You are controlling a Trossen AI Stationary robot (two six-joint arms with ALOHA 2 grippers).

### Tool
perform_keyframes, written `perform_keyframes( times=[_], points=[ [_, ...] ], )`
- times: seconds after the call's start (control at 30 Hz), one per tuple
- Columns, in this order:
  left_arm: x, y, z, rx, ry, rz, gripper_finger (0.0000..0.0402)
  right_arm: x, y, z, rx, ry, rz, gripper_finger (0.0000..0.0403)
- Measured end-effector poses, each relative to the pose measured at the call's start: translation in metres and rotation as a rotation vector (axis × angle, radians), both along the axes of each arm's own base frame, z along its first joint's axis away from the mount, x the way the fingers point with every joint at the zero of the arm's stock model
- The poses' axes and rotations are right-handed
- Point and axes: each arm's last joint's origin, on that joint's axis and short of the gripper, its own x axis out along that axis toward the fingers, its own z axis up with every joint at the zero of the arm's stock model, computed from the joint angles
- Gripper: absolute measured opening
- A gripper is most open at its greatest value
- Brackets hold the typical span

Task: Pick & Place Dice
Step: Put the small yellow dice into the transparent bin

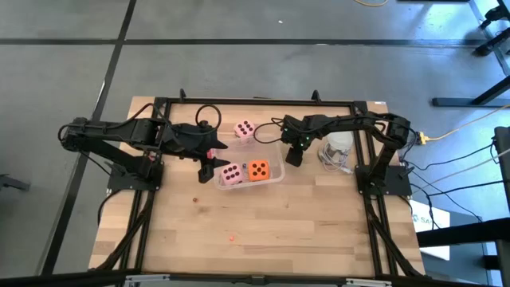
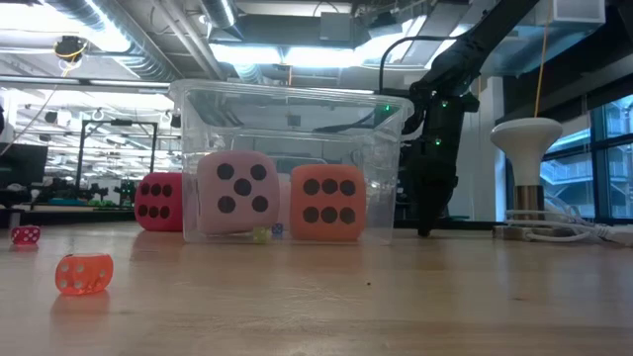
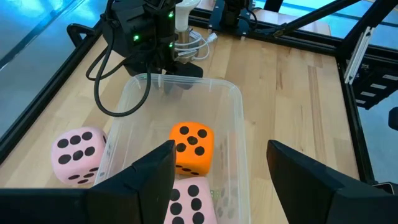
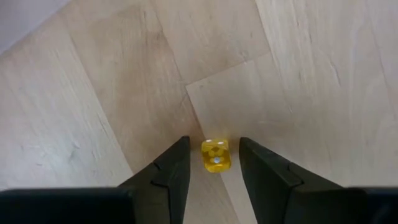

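Note:
A clear tub (image 1: 275,177) holds a pale pink die (image 1: 232,174) and an orange die (image 1: 257,170), both resting on its floor. The second pale pink die (image 1: 245,129) sits on the table at the tub's far side. In the low view the red die (image 2: 158,201) stands on the table beside the tub's left end; in the high view my left arm mostly covers it. My left gripper (image 3: 221,155) is open above the tub's left end. My right gripper (image 4: 214,146) is open and points down just right of the tub, one finger on each side of a tiny yellow die (image 4: 216,155) lying on the wood.
A white stand (image 1: 336,147) with a coiled cable sits right of the right gripper. A tiny translucent orange die (image 2: 84,274) and a tiny pink one (image 2: 25,234) lie on the near left of the table. Black frame rails (image 1: 255,102) border the table.

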Motion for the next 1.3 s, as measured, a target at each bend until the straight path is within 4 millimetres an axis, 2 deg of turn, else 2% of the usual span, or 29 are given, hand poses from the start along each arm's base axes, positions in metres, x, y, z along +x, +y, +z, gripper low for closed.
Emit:
perform_keyframes(
  times=[0.17,0.37,0.83,1.13,1.3],
  points=[
    [0.000,0.000,0.000,0.000,0.000,0.000,0.0239,0.000,0.000,0.000,-0.001,-0.002,0.001,0.0116],
    [0.000,0.000,0.000,-0.006,-0.001,0.004,0.0239,0.000,0.000,0.000,-0.008,0.001,-0.014,0.0049],
    [0.000,0.000,0.000,-0.018,-0.001,-0.010,0.0239,-0.003,0.001,0.003,0.019,0.016,-0.102,0.0048],
    [-0.016,-0.001,0.009,-0.065,-0.049,-0.035,0.0239,-0.014,0.005,0.040,0.018,-0.060,-0.206,0.0048],
    [-0.032,0.000,0.018,-0.078,-0.098,-0.032,0.0239,-0.029,0.009,0.066,-0.025,-0.077,-0.276,0.0048]
  ],
)
